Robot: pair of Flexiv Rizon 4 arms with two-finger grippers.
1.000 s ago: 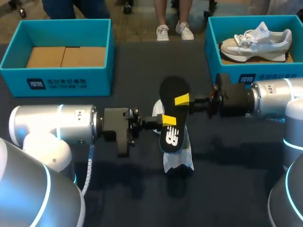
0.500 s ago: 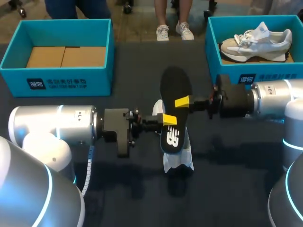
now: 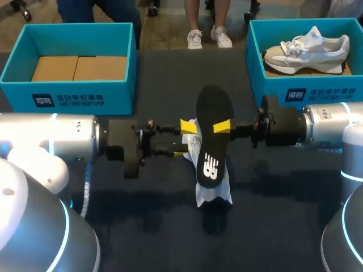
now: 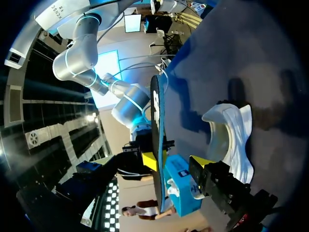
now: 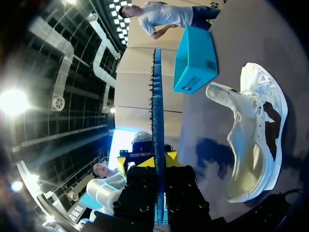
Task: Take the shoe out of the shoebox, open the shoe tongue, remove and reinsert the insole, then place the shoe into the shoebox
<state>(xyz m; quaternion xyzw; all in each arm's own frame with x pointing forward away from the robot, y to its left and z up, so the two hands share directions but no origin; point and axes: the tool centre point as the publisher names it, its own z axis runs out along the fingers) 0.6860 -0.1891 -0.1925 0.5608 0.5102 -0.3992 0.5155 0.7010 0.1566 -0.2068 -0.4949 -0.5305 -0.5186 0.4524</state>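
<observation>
The black insole (image 3: 211, 133) is held flat above the table, with my right gripper (image 3: 220, 129) shut on its middle. In the right wrist view the insole (image 5: 157, 111) runs edge-on between the two yellow tips of that gripper (image 5: 157, 160). My left gripper (image 3: 186, 139) is open just left of the insole and clear of it. The white shoe (image 3: 218, 190) lies on the dark table under the insole. It also shows beside the insole (image 4: 155, 130) as the shoe (image 4: 231, 135) in the left wrist view, and as the shoe (image 5: 258, 140) in the right wrist view.
A teal shoebox (image 3: 116, 90) with a cardboard floor stands at the back left. A second teal shoebox (image 3: 255, 54) at the back right holds another pale sneaker (image 3: 306, 48). Dark bare table lies in front of the shoe.
My left gripper has opened, let go of the insole and drawn back to the left. The right gripper has closed on the insole, which has shifted slightly right.
</observation>
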